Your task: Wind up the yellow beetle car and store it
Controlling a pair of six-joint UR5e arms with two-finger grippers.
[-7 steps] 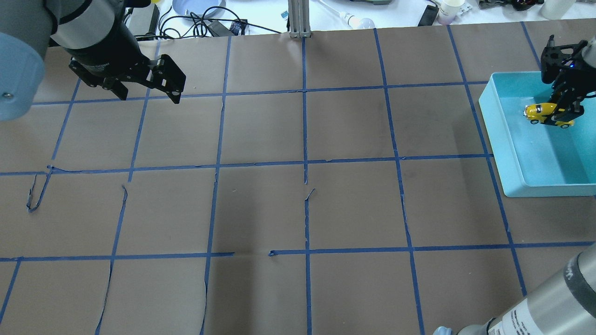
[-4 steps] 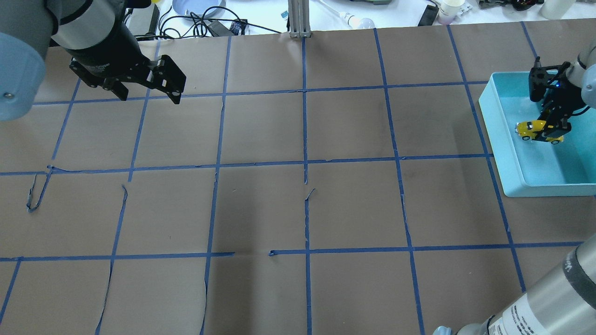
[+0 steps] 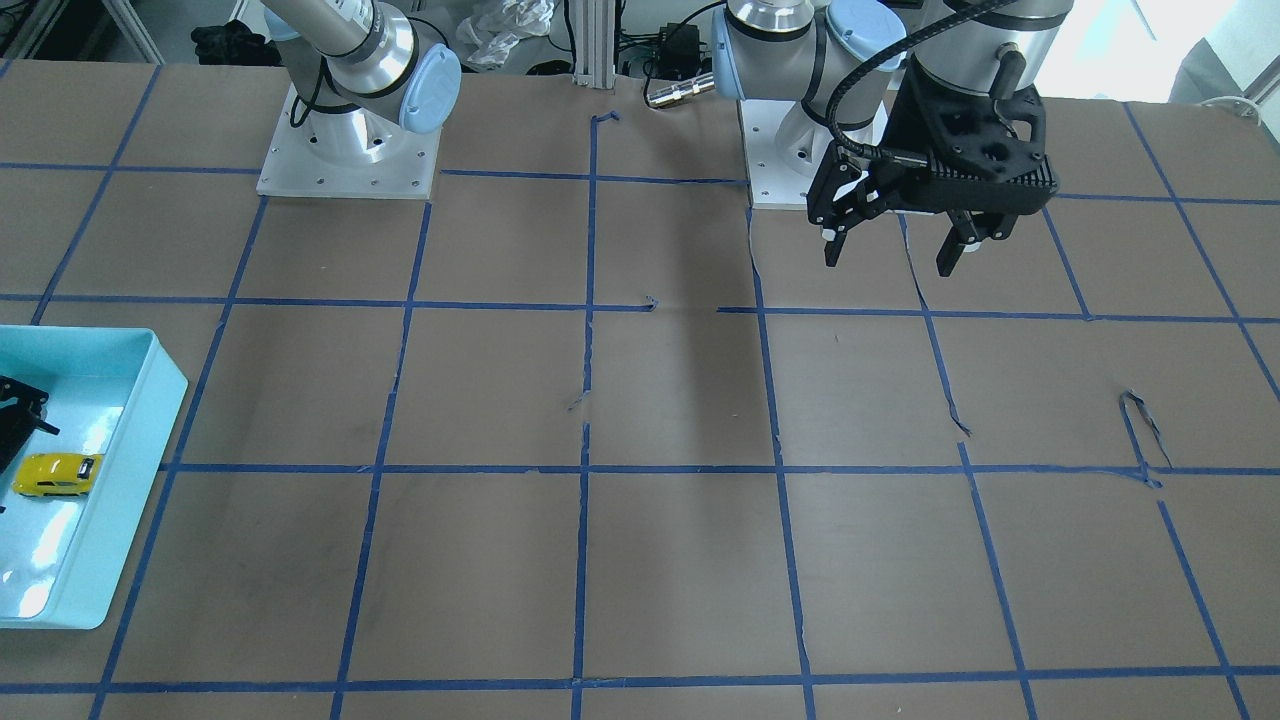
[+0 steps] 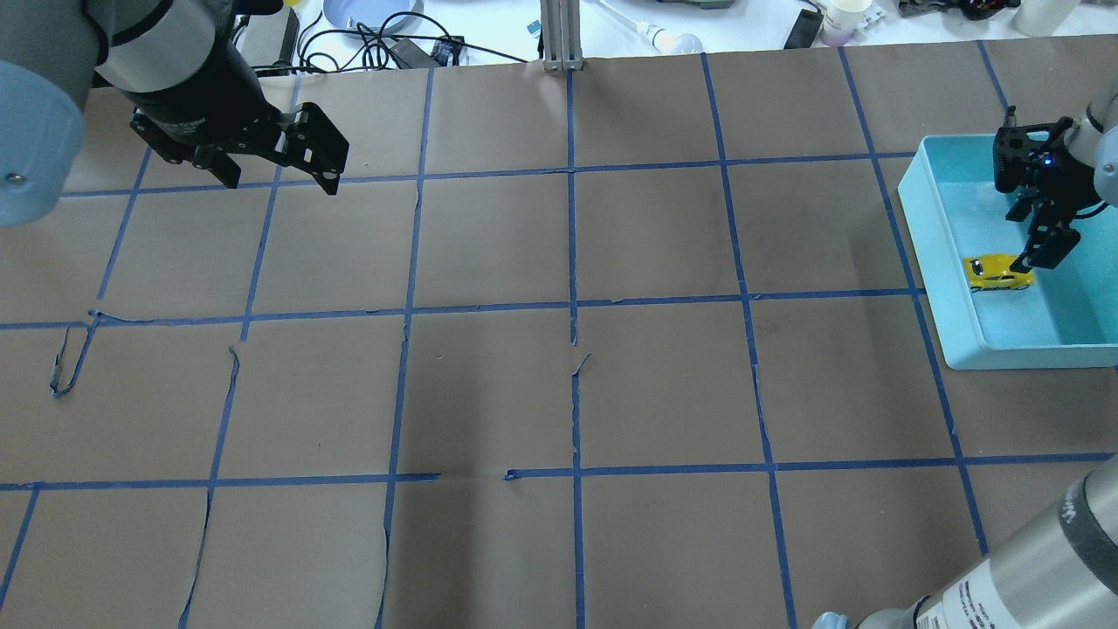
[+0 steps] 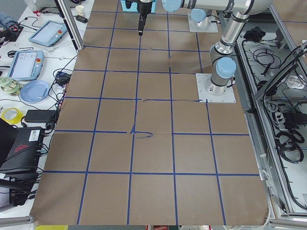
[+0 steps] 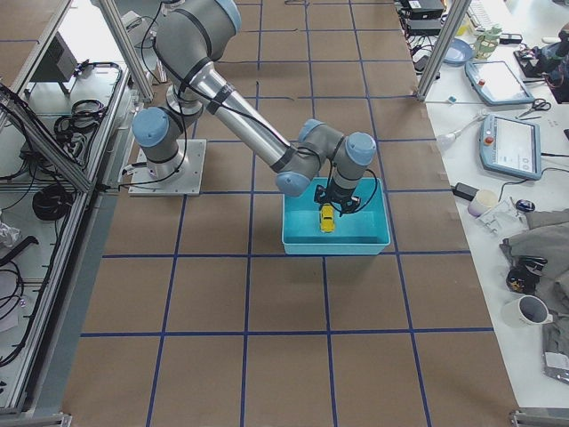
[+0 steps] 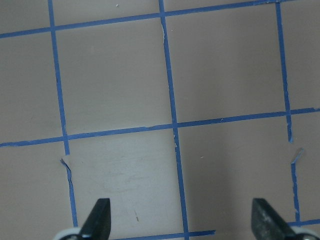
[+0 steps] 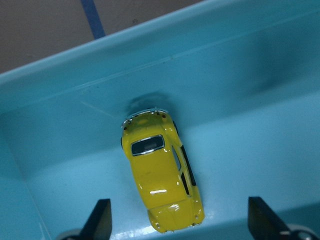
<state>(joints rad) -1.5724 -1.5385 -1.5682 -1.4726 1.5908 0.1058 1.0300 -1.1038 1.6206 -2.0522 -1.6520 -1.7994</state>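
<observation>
The yellow beetle car [image 4: 996,273] rests on the floor of the light teal bin [image 4: 928,249] at the table's right edge, near the bin's left wall. My right gripper [image 4: 1035,240] is open just above and beside the car, apart from it. In the right wrist view the car [image 8: 160,175] lies between my two open fingertips [image 8: 100,220], with the bin wall [image 8: 250,75] behind it. The car also shows in the front-facing view [image 3: 55,474] and the right side view [image 6: 326,218]. My left gripper [image 4: 279,179] is open and empty, hovering over the far left of the table.
Brown paper with a blue tape grid covers the table [image 4: 568,349]. Beyond the far edge lie cables [image 4: 384,44], a metal post [image 4: 561,35] and a cup [image 4: 843,19]. The left wrist view shows only bare taped paper [image 7: 175,130].
My right gripper carried the car down and toward the bin's near left, then opened. The car now lies on the bin floor, free of the fingers. The left arm has not moved.
</observation>
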